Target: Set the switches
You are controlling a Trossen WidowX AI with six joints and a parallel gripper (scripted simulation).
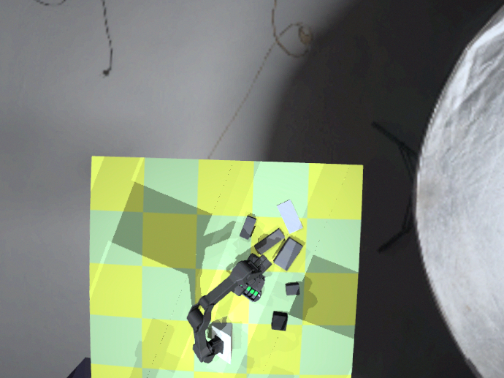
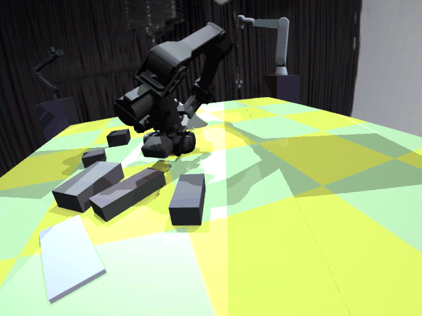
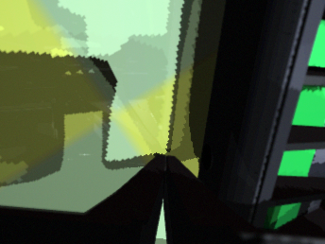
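The dark grey controller unit [image 1: 252, 292] [image 3: 275, 125] sits with its switches facing up, close beside the hand. In the wrist view it stands along the right edge, cut off by the frame, and several green switch ends [image 3: 307, 107] show. Which end of each switch is down is not clear, and the full row of six is not in view. The label is hidden. My gripper [image 3: 164, 164] is shut and empty, its tips pointing down beside the unit's long side, with a gap between them and the unit in the wrist view. In the exterior view the hand hides only part of the unit.
A long dark block [image 1: 269, 240] [image 2: 128, 193], a wide grey block [image 1: 288, 253] [image 2: 87, 182] and a smaller block [image 1: 248, 227] [image 2: 186, 196] lie beyond the hand. Two small dark blocks [image 1: 292, 288] [image 1: 279, 320] lie to the right. A pale flat plate [image 1: 290, 216] [image 2: 70, 256] lies farthest out.
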